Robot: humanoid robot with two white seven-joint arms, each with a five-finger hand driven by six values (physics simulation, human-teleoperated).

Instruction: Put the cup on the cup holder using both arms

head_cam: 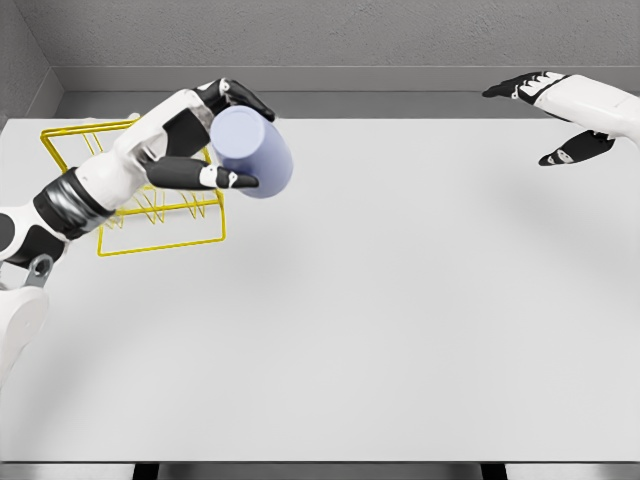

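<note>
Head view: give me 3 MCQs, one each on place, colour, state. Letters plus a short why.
1. Where is the yellow wire cup holder?
A. Far left of the table
B. Table centre
C. Near right corner

2. What colour is the cup?
A. Red
B. Pale lavender-blue
C. Green

3. What is the left hand doing?
A. Resting flat on the table
B. Grasping the cup
C. Hanging open and holding nothing

Answers:
1 A: the holder sits at the table's far left, partly behind the left arm.
2 B: the cup's wall is pale lavender-blue.
3 B: its fingers wrap the cup, held tilted beside the holder; the right hand is open at upper right, holding nothing.
</note>
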